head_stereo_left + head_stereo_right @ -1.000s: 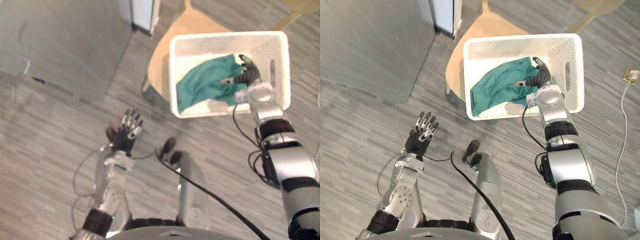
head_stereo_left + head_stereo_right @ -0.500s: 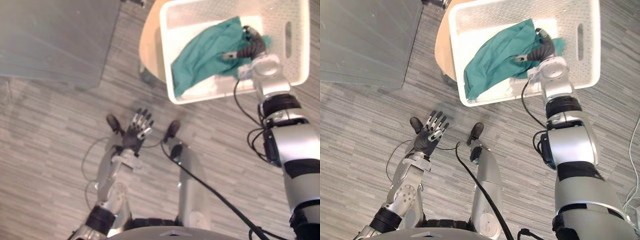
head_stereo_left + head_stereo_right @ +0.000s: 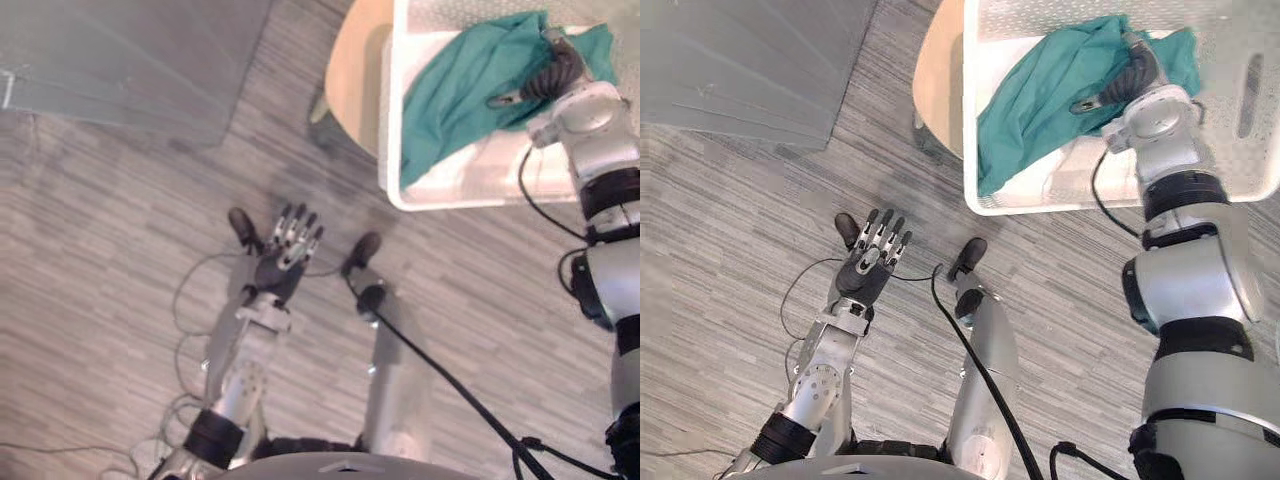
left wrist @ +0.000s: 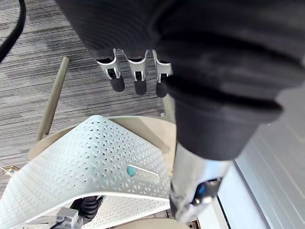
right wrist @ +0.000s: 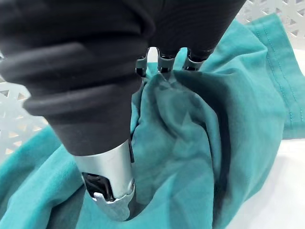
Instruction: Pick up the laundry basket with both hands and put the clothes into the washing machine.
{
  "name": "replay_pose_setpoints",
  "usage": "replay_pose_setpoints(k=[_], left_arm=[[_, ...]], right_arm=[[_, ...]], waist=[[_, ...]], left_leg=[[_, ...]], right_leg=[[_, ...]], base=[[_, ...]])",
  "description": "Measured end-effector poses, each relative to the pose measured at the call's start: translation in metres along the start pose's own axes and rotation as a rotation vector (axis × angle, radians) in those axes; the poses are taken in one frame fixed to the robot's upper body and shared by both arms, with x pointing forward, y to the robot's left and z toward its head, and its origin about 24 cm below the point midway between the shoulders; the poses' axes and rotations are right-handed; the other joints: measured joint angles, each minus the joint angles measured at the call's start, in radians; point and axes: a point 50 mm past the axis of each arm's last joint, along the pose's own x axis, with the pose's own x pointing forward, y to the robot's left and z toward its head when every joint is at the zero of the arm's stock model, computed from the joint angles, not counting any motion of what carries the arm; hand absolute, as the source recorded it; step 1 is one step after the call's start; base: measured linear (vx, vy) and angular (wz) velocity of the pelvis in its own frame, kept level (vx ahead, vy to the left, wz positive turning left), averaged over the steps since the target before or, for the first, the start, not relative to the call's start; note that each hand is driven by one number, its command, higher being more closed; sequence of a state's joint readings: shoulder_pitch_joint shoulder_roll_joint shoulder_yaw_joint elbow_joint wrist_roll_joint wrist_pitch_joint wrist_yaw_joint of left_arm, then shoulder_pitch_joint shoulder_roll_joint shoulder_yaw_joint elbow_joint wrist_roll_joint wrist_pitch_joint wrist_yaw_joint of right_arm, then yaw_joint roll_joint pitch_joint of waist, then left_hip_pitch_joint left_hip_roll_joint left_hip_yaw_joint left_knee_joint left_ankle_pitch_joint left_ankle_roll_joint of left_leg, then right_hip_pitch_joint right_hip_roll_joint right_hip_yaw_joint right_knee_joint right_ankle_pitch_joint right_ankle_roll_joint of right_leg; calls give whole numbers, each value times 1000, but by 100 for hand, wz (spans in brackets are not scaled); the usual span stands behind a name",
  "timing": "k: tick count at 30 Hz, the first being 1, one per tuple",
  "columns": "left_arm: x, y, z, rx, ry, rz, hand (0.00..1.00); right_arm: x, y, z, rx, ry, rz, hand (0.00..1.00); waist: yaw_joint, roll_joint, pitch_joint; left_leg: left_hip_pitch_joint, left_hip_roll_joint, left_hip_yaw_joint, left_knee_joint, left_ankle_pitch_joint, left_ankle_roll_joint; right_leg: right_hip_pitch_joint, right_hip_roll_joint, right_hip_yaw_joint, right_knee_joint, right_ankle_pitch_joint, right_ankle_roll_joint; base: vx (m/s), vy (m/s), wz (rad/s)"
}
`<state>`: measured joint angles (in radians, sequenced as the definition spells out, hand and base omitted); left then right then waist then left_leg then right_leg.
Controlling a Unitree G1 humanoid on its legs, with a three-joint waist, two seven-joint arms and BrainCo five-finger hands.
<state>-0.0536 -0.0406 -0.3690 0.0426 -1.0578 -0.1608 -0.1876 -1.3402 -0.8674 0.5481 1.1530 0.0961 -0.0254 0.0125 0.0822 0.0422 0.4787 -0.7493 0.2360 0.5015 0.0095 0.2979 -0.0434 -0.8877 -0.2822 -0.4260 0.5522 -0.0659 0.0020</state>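
Observation:
The white perforated laundry basket rests on a round wooden stool ahead of me to the right. Inside it a teal cloth lies over something white. My right hand is down in the basket. In the right wrist view its fingers and thumb are open, pressing down into the teal cloth. My left hand hovers over the floor short of the stool, palm up, fingers straight and spread, holding nothing. From the left wrist view its fingers point toward the basket.
A grey flat-sided cabinet stands at the far left. Striped grey flooring runs between it and the stool. The stool's legs splay out beneath the basket.
The whole picture has shifted, so the camera has moved. My right hand stays in the teal cloth inside the basket. My left hand is still open over the floor.

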Motion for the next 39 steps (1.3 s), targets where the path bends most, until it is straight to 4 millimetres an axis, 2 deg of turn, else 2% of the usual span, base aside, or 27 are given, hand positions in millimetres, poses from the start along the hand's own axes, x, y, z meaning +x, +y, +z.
replay_pose_setpoints(k=[3,6,9,12,16,24,25,31,35,39], left_arm=[[0,0,1,-1,-4,0,0],[0,-1,-2,-29,6,-6,0],[0,-3,-6,-83,27,-30,0],[0,-6,-11,-98,45,-42,0],[-1,-5,-10,-97,42,-35,0],[0,-4,-10,-94,42,-35,0],[0,-5,-10,-94,42,-37,0],[2,-6,-10,-93,44,-43,0],[2,-5,-10,-98,43,-41,0],[2,-5,-10,-110,42,-40,0]], right_arm=[[-1,-11,-3,13,1,-24,0],[-3,-15,-7,-19,8,-27,0],[-3,-14,-11,17,16,-24,0],[-4,-11,-17,36,33,-20,0],[-6,-9,-24,88,54,-28,0],[-7,-11,-27,315,46,-64,0],[-7,-12,-28,335,48,-70,100],[-8,-14,-34,387,60,-86,100],[-9,-10,-38,382,73,-76,100],[-9,-8,-38,383,72,-73,100]], waist=[[5,22,-17],[7,30,-31],[11,38,-65],[22,50,-89],[29,51,-132],[31,60,-139],[33,60,-140],[43,65,-147],[50,80,-169],[50,80,-169]], left_leg=[[-21,-9,6,-15,9,3],[-40,-12,21,-15,10,4],[-64,-14,23,-25,16,-4],[-72,-17,22,-31,34,4],[-94,-25,21,-32,36,4],[-95,-29,16,-32,44,2],[-95,-30,16,-32,48,7],[-95,-30,12,-32,50,10],[-95,-27,4,-31,51,10],[-95,-23,3,-31,52,11]], right_leg=[[-28,-15,-5,17,-2,0],[-54,-28,-5,31,-9,-1],[-81,-30,-7,34,-9,-2],[-94,-35,-7,49,-15,-1],[-128,-46,1,74,-23,0],[-131,-53,0,89,-30,-1],[-130,-53,0,90,-30,-1],[-127,-53,-2,90,-30,-1],[-122,-48,-4,83,-30,-1],[-119,-44,-8,80,-30,-1]], base=[[-42,-13,15],[-66,-38,14],[-40,-33,6],[-36,-49,3],[-25,-51,8],[-32,-55,3],[-36,-51,2],[-44,-59,1],[-47,-64,-1],[-43,-64,-1]])
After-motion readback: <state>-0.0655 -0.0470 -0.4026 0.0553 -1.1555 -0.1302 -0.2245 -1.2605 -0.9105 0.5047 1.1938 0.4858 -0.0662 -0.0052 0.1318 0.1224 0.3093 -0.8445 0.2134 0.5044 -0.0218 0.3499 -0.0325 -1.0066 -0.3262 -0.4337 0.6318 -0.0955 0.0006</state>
